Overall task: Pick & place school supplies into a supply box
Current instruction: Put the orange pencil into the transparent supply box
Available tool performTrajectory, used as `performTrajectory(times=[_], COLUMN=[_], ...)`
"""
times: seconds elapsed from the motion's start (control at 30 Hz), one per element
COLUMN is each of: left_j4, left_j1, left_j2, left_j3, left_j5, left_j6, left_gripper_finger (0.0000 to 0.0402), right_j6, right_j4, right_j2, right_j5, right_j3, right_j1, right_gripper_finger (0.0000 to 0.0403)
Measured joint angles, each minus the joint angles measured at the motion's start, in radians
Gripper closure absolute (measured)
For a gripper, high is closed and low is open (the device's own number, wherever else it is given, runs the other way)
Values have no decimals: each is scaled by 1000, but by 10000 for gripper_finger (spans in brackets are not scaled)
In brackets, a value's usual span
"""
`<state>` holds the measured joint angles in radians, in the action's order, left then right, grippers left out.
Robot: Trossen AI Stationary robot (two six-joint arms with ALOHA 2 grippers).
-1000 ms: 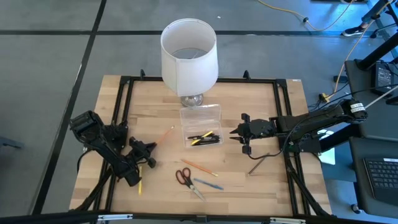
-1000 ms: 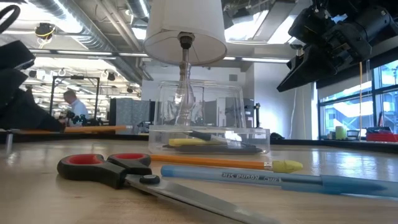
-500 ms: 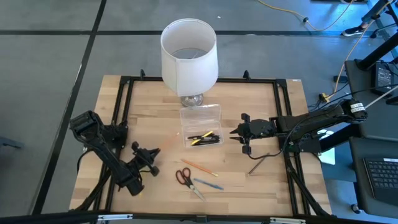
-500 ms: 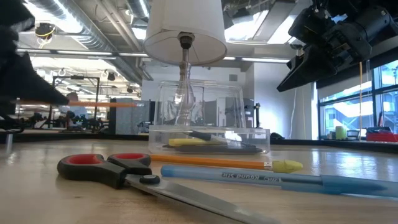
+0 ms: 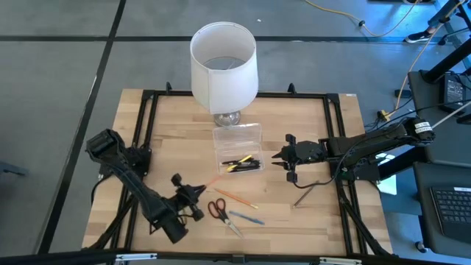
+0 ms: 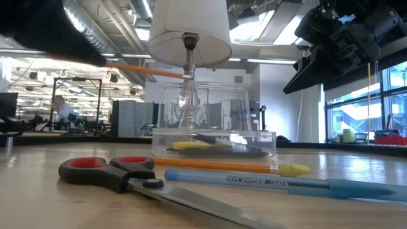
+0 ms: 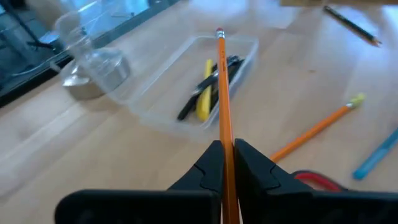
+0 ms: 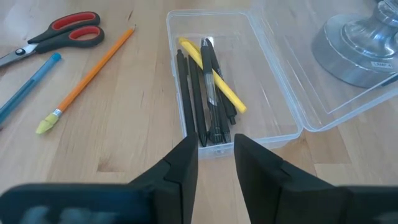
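The left gripper (image 7: 227, 163) is pinching an orange pencil (image 7: 222, 106) tight, pointing it at the open supply box (image 7: 198, 81), probably lining up a drop-in. The right gripper (image 5: 283, 163) is waiting beside the box, fingers slightly apart, empty. The lamp (image 5: 224, 62) is behind the lid's far edge.

Left pincer (image 5: 197, 200) clamped, raised near table front; right pincer (image 5: 277, 162) parted, hovering.

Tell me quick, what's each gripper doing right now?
Left gripper: shut on an orange pencil, near the supply box.
Right gripper: open, empty, beside the box.
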<state>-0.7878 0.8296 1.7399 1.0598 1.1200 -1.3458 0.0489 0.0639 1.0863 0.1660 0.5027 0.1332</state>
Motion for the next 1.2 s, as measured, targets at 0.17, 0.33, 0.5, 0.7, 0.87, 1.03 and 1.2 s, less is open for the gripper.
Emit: performTrajectory(times=[0.17,0.33,0.5,0.7,0.87,1.03,1.2], left_j4=[175,236,255,368,422,475,536], left_j1=[-85,-210,-334,-445,-510,-553,-588], left_j2=[0,0,0,8,37,93,119], left_j3=[30,30,30,30,30,29,28], left_j5=[-71,-129,-183,-270,-339,-407,-476], left_j6=[271,355,388,493,558,628,687], left_gripper_finger=[389,389,389,389,389,389,389], right_j6=[0,-1,-1,-5,-6,-7,-7], right_j4=[0,0,0,0,0,4,4], right_j2=[0,0,0,0,0,0,0], right_j5=[0,0,0,0,0,0,0], right_j3=[0,0,0,0,0,0,0], right_j1=[0,0,0,0,0,0,0], right_gripper_finger=[295,295,295,295,295,295,295])
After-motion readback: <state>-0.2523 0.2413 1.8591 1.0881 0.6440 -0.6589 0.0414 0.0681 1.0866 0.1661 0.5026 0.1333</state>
